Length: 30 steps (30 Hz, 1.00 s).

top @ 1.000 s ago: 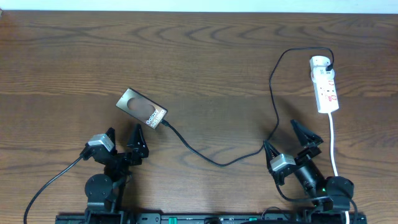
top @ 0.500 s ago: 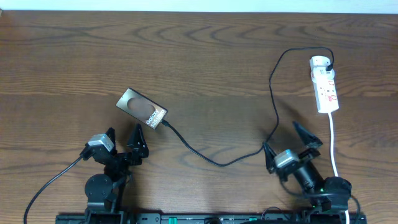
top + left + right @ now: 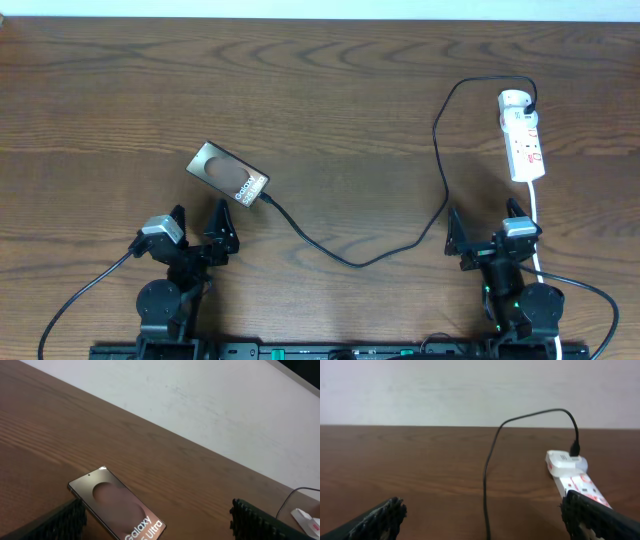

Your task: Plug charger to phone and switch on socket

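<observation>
From overhead, the phone (image 3: pixel 228 174) lies flat on the tabletop (image 3: pixel 320 90) at about nine o'clock from centre, angled so its short end faces five o'clock. The charger (image 3: pixel 352 263) meets that end and its tip touches the phone. It looks plugged in, though I cannot tell whether it is fully seated. The cable sags toward six o'clock, then climbs to the socket (image 3: pixel 522 140) at two o'clock, where its other end sits in the rounded head. That slack lets both things lie undisturbed. A white cord (image 3: pixel 535 215) trails from the socket toward six o'clock. The left claw (image 3: pixel 200 218) sits at seven o'clock and the right claw (image 3: pixel 485 228) at five o'clock. Both are spread wide, hold nothing and are well apart from the task's things.

In the left wrist view, the phone lies face up between the spread fingers at seven o'clock, so this arm is only roughly lined up on it.

In the right wrist view, the socket lies at four o'clock with the cable arching into it. The arm faces it, likely to reach the switch, whose state is too small to read.
</observation>
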Available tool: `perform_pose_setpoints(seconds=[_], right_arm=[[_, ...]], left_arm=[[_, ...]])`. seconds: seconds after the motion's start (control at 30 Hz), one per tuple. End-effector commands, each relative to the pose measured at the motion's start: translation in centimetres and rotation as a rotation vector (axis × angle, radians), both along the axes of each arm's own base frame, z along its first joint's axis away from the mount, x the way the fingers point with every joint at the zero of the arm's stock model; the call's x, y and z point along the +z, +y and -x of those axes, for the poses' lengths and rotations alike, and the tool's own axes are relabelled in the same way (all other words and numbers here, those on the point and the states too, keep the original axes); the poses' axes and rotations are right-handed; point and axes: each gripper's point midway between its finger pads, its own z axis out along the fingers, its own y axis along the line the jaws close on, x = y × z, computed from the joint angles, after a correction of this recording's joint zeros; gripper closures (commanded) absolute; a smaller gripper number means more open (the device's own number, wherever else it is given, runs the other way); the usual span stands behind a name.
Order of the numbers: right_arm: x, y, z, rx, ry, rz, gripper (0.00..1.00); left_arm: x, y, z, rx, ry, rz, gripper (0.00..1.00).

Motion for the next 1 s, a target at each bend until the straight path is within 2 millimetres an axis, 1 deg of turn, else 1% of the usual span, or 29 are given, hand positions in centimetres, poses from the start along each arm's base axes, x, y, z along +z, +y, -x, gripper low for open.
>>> perform_pose_setpoints(seconds=[0.0, 0.97], right_arm=[[-0.22, -0.88, -0.05, -0.068, 0.015, -0.072, 0.01], [-0.09, -0.61, -0.04, -0.055, 0.010, -0.068, 0.01]], left_arm=[[-1.48, -0.34, 0.12, -0.020, 0.045, -0.014, 0.09], [-1.48, -0.34, 0.12, -0.020, 0.045, -0.014, 0.08]])
